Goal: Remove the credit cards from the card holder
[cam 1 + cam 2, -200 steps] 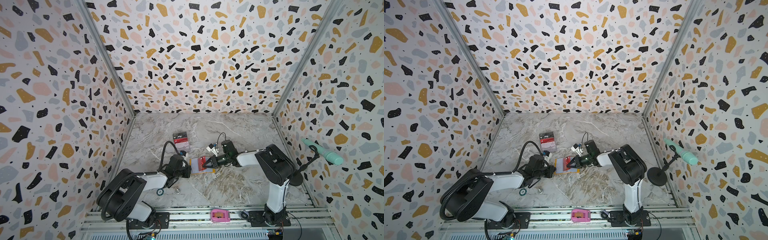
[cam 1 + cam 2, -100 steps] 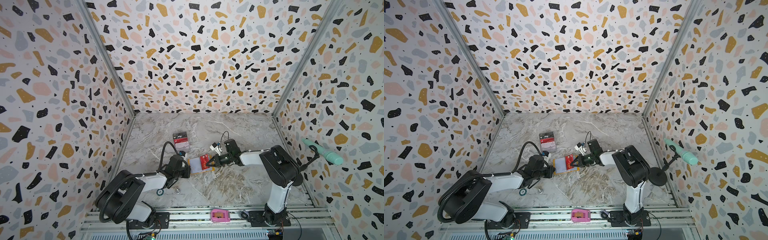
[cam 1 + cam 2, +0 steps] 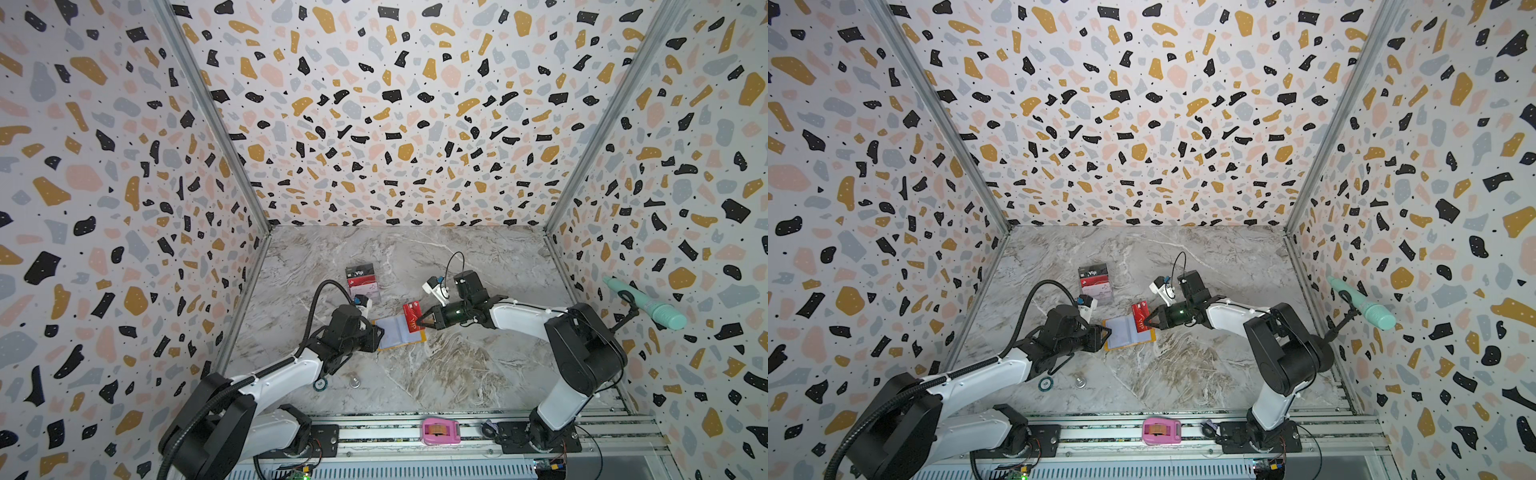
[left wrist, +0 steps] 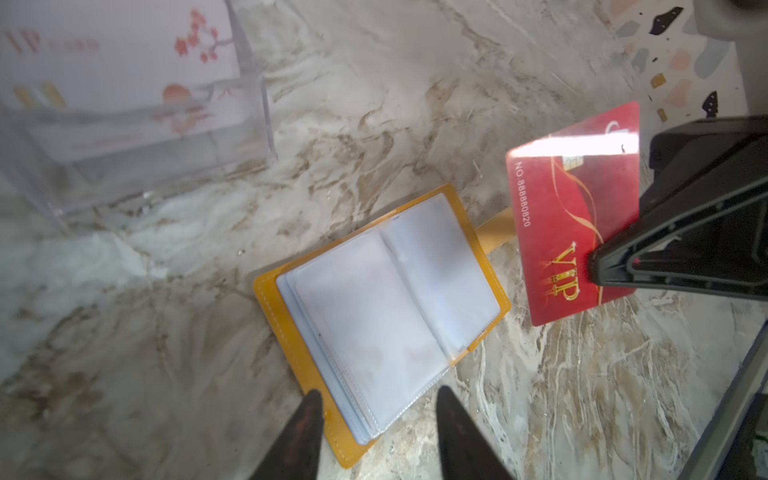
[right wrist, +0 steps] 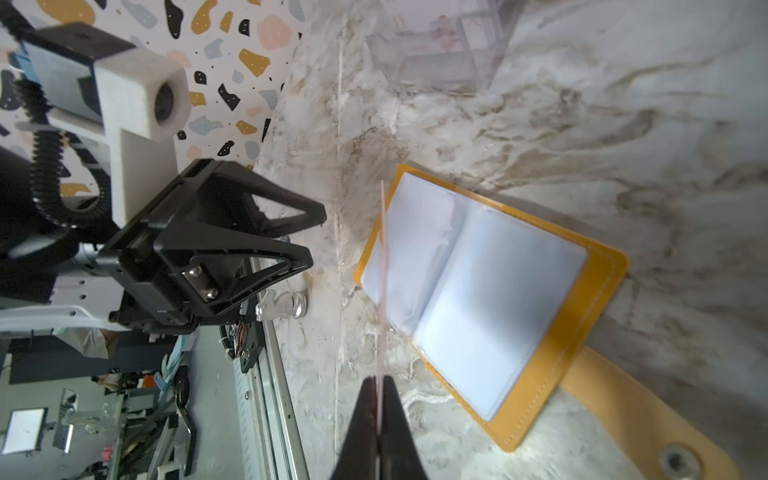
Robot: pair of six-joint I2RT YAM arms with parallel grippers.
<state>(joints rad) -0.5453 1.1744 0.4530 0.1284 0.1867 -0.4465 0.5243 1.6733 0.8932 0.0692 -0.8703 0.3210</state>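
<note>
Fingers (image 4: 307, 419) of the left gripper (image 4: 377, 392) are standing apart, gripping nothing, just beside the card holder (image 4: 395, 299), which is lying open and flat on the table (image 3: 457, 365), its visible sleeves looking empty. To its right, the right gripper (image 5: 380, 380) is pinching the dark red card (image 4: 573, 216) by one edge, holding it upright, out of the sleeves. The pinch is looking narrow, so carrying the card slowly to the left gripper before opening seems wise, with that gripper rising and opening to take it.
</note>
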